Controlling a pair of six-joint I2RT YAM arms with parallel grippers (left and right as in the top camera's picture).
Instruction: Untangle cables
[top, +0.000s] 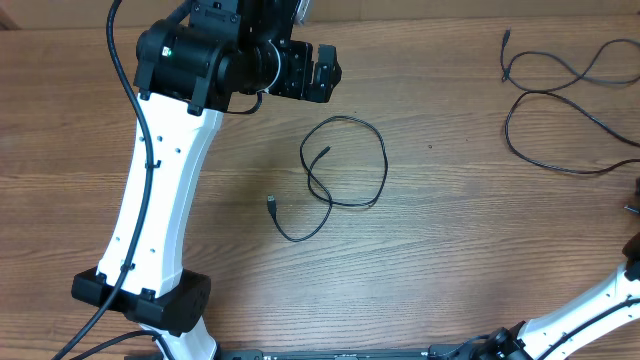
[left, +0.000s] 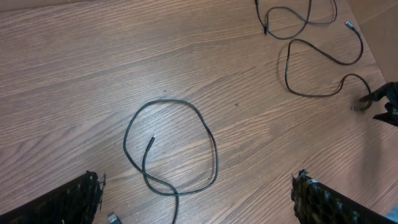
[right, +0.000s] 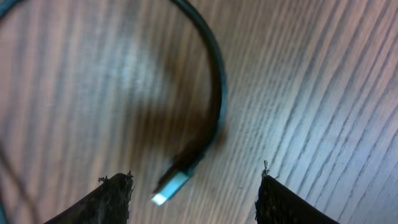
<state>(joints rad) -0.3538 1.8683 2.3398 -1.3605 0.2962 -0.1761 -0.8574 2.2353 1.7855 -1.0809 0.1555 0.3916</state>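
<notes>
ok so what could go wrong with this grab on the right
The plug lies off-centre between the fingers of the right gripper, nearer one finger, so closing could nudge it away or catch only its tip. Pulling it might also drag the neighbouring cable if the two are crossed; that isn't clear here.

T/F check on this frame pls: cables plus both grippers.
1. The left gripper grips a cable. False: it is open and empty, above the table.
2. The looped cable crosses itself. True.
3. A plug lies between the right gripper's fingers. True.
4. All cables sit in one heap. False: the looped cable lies apart from the other cables, which are on the right arm's side.
</notes>
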